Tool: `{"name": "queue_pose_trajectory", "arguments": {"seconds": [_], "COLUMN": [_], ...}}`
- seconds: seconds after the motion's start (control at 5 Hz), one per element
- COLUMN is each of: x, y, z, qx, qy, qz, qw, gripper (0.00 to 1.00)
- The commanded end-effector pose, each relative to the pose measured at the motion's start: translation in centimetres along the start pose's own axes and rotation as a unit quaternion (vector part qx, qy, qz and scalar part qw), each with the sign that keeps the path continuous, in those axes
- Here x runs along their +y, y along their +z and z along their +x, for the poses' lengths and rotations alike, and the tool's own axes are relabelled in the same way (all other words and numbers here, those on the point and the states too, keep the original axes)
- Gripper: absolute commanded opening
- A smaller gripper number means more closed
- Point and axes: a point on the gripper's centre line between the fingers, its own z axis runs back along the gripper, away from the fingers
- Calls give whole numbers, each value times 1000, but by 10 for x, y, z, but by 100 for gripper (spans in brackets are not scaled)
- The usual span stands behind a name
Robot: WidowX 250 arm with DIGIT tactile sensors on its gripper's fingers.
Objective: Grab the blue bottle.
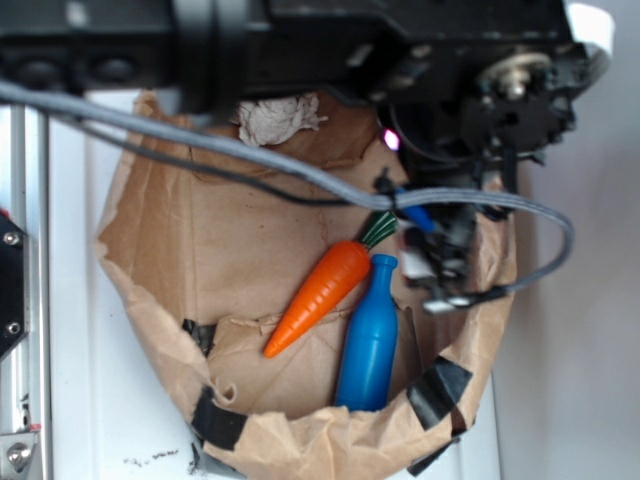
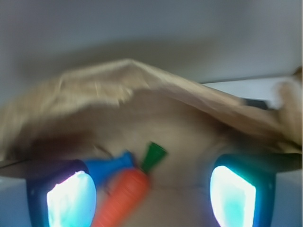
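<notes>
The blue bottle [image 1: 368,338] lies in a brown paper-lined basket [image 1: 200,240], neck pointing up toward the gripper, beside an orange toy carrot [image 1: 322,293] with a green top. My gripper [image 1: 440,262] hangs just right of the bottle's neck, above the basket's right side. In the wrist view the picture is blurred: the gripper [image 2: 151,198] is open, its two fingers wide apart, with the bottle's neck [image 2: 111,166] partly behind the left finger [image 2: 71,201] and the carrot [image 2: 125,194] lying between the fingers. Nothing is held.
A crumpled white tissue [image 1: 275,118] lies at the basket's far rim. Grey cables [image 1: 300,170] cross over the basket. Black tape patches [image 1: 438,390] mark the paper's near rim. A metal rail [image 1: 15,300] runs along the left edge.
</notes>
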Motion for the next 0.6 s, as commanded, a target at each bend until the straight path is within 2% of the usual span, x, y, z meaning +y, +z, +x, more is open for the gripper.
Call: {"name": "queue_pose_trajectory", "arguments": {"seconds": [0.0, 0.2, 0.4], "x": [-9, -13, -12], "y": [-6, -2, 15], "z": [1, -21, -41], "qx": [-45, -53, -45], "qy": [140, 171, 190], "qz": [-38, -23, -23], "qw": [988, 984, 980], "gripper": [100, 100, 100]}}
